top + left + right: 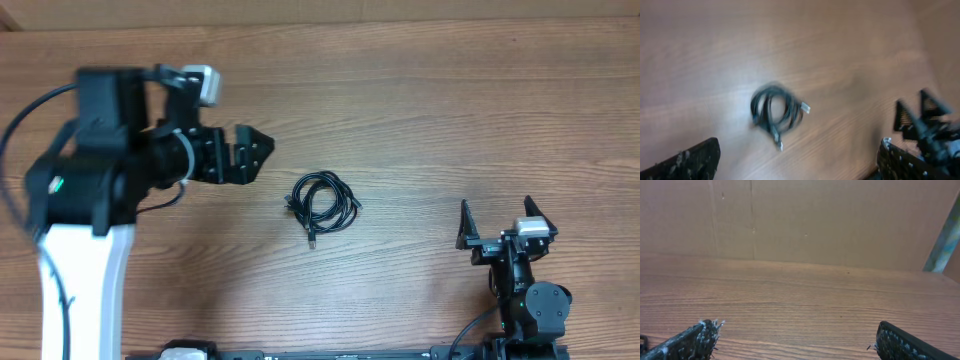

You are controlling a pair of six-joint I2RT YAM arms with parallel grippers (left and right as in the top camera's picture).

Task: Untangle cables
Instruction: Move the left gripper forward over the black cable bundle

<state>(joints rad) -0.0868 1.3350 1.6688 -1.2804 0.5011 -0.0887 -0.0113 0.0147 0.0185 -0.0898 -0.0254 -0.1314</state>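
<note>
**Left end effector (258,155) wide open and empty, left of the cables (322,205).**
Right end effector (498,225), near right, gapes empty too; cables sit bundled on the desk (430,110), centre. Pinch one outer loop, I'd say, not the whole knot.

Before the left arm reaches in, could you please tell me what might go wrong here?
The cables lie in one tight coil of overlapping loops, so the open left gripper may pinch several strands and drag the whole bundle. The open right gripper sits far off, so nothing would pin the coil down. The left wrist view is blurred, which may spoil the aim.
</note>
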